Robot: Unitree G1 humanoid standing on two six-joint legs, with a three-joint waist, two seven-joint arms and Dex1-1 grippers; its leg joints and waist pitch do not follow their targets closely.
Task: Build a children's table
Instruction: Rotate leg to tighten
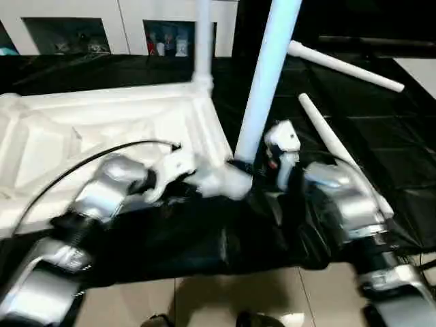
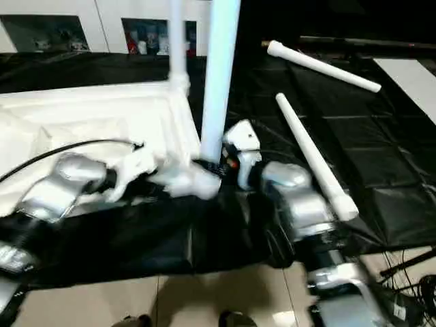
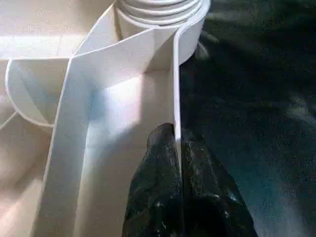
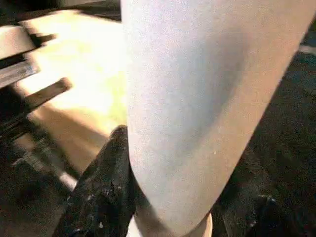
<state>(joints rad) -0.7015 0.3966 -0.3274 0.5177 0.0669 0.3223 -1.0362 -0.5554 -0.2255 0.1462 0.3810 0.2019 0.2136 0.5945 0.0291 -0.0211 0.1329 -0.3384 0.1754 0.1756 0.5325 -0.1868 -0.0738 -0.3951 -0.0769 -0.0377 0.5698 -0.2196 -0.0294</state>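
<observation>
Meanwhile right fingers clasp upright leg; left fingers pinch top's rim.

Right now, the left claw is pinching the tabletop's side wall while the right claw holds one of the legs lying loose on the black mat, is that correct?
Not quite. The right claw holds the upright leg at the tabletop's near corner, as the right wrist view shows. The left claw does pinch the wall.

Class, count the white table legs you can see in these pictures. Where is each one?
4. One stands in the far corner socket, one upright at the near corner, two lie on the black mat: and.
</observation>
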